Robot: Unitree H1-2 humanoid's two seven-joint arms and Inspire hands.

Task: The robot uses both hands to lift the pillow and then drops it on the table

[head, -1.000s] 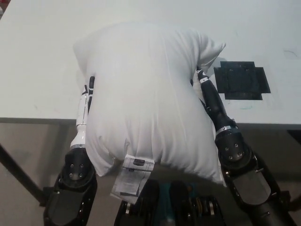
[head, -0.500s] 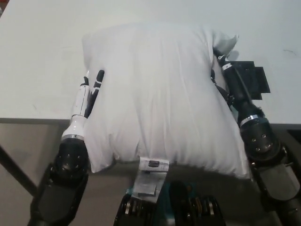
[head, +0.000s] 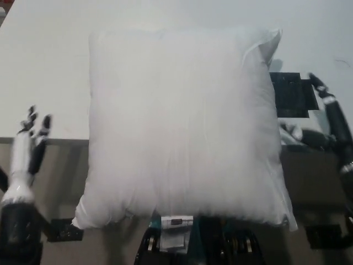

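Observation:
The big white pillow fills the middle of the head view, spread out square and blurred, its near edge past the white table's front edge. No hand touches it. My white left hand stands open well off its left side, fingers spread and pointing up. On the right, my black right hand is also apart from the pillow, open, over the table's front edge. A white label hangs from the pillow's near edge.
A black square mat lies on the table at the right, partly behind the pillow's right edge. The table's front edge runs across the picture at about mid height; bare floor shows below it on both sides.
Both hands have let go of the pillow and swung outward to the sides. The squeezed pillow has spread out flat and wide.

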